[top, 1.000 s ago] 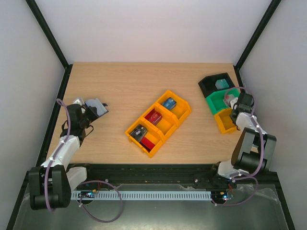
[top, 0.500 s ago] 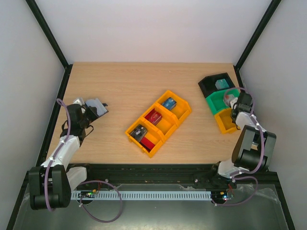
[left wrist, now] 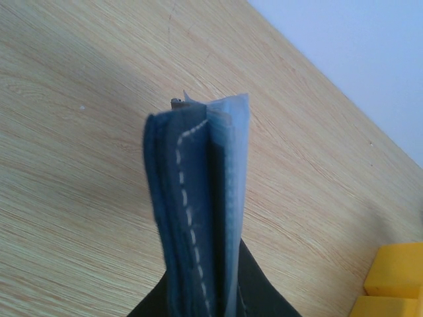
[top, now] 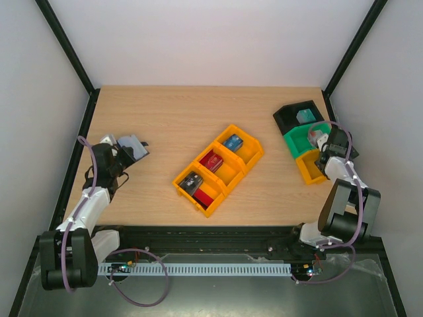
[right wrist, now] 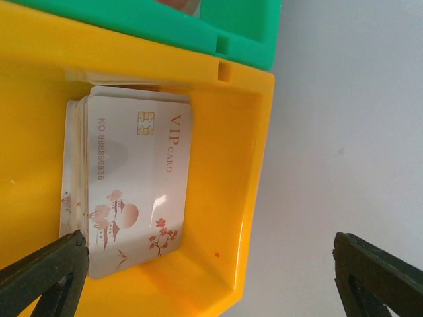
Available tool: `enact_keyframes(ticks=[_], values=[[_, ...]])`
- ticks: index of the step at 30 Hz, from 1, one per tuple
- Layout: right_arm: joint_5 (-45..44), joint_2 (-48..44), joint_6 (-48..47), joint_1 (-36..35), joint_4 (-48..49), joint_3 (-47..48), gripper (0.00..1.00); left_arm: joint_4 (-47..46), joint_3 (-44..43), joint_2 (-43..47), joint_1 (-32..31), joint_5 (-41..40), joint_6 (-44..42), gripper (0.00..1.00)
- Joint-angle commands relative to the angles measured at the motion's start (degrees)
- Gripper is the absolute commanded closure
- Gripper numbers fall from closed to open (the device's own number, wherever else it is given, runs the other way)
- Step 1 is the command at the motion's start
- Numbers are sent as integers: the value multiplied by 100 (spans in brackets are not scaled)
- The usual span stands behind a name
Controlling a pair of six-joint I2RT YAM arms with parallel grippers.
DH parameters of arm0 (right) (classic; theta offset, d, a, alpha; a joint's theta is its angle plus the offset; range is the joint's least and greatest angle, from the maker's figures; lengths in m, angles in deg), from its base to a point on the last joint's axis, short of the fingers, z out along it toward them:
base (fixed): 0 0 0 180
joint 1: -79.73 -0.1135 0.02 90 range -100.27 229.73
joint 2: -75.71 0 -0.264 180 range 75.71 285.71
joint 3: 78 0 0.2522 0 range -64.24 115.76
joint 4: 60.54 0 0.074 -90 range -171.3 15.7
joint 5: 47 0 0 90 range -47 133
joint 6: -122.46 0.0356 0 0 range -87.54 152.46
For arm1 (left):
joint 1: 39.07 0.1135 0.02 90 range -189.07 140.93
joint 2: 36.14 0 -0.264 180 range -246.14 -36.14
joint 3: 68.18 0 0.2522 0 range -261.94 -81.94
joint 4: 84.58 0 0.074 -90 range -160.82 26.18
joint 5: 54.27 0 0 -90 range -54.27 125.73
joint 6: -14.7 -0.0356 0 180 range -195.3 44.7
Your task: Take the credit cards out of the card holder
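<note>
The card holder (left wrist: 195,198), navy with white stitching and a lighter blue inside, stands edge-on above the wood in the left wrist view. My left gripper (top: 131,148) is shut on its lower end, near the table's left side. A white credit card (right wrist: 135,185) with a chip and "VIP CARD" print tops a stack in a small yellow bin (right wrist: 225,198). My right gripper (right wrist: 208,277) hangs open over that bin, with one dark fingertip (right wrist: 39,277) at each lower corner and nothing between them. No card shows sticking out of the holder.
A yellow three-compartment bin (top: 248,157) in the table's middle holds small blue, red and dark flat items. At the right, a green bin (top: 291,140) and a black bin (top: 285,115) adjoin the small yellow one (top: 305,170). Walls close in on both sides.
My right gripper has gone from shut to wide open over the small yellow bin and its wrist has shifted slightly. The left arm and the card holder have not moved.
</note>
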Motion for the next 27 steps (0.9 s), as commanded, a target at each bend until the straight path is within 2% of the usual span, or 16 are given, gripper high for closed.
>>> enact_keyframes(ticks=[1,6,8,13,16,19,21,22,23,24,27], values=[[-45,-72,94,34,-245,144,1,-191,-1,143,28,-24,-95,98],[1181,-405,1747,34,-385,819,1,-193,38,147,28,-51,-81,98],[1666,-462,2776,34,-379,1070,1,-212,54,144,28,-72,-42,98],[2030,-547,5520,34,-33,1344,0,-258,150,146,24,4,121,98],[2963,-857,6338,33,695,1136,3,-590,271,83,27,632,166,98],[3404,-1135,6850,1,1404,992,3,-938,251,10,-15,1328,202,98],[3521,-1216,6919,-91,1413,1103,4,-1126,243,-73,-3,1540,398,96],[3600,-1221,6873,-161,1308,1181,3,-1229,276,-149,1,1636,469,92],[3713,-1217,6800,-246,1178,1270,2,-1272,327,-220,1,1634,568,82],[3769,-1205,6713,-358,1031,1353,1,-1142,391,-286,2,1395,731,53],[3990,-1236,6660,-658,795,1471,1,7,330,-328,66,-179,957,4]])
